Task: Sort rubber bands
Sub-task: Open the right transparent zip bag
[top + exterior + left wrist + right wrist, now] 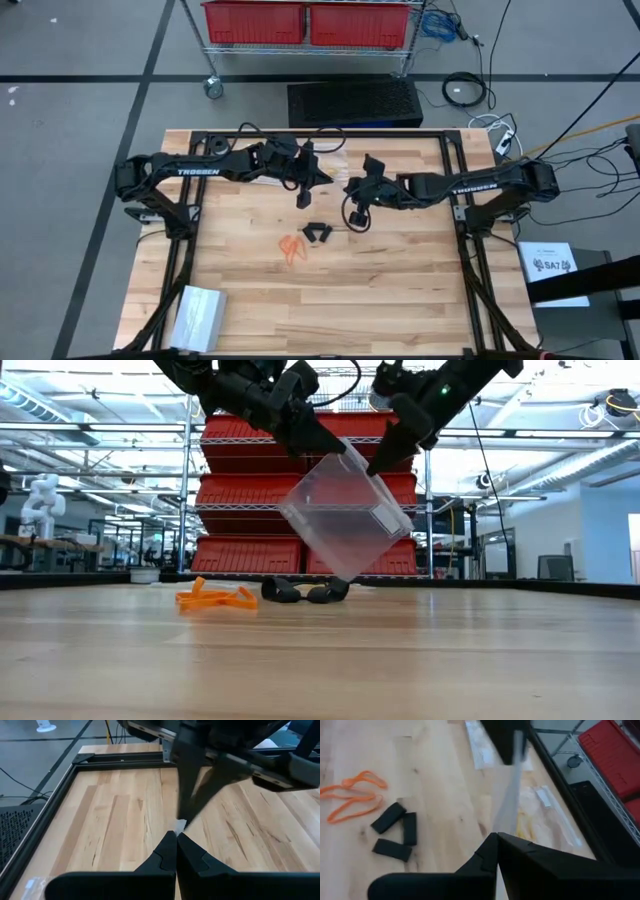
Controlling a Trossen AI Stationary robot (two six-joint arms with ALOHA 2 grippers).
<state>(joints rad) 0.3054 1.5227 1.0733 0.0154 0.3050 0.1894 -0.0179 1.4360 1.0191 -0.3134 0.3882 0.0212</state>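
Observation:
A clear plastic bag (342, 515) hangs tilted in the air over the middle of the table. Both grippers are shut on its top: my left gripper (338, 448) (305, 200) reaches in from the left and my right gripper (372, 468) (352, 207) from the right. Below them, orange rubber bands (291, 247) (352, 795) lie loose on the wood. Three black rubber bands (318, 233) (395, 832) lie flat beside them, toward the right. The bag's lowest corner hangs just above the black bands in the low view. My left gripper pinches the bag's top corner (345, 453) between its two shut fingers, slanting down from the table's left. In its wrist view only a small pale bit of the bag (180, 825) shows past the fingertips. The bag hangs below, clear of the table. My right gripper pinches the bag's upper edge (378, 475) just beside the left gripper's hold, slanting down from the table's right. In its wrist view the film (509, 800) runs edge-on from its fingertips to the other gripper. The bag hangs tilted and lifted clear.
A stack of clear bags (200, 315) lies at the table's near left corner. More clear bags (547, 810) lie flat toward the far edge, one with something yellowish inside. Black frame rails (455, 200) border the wood. Free room lies near and to the right.

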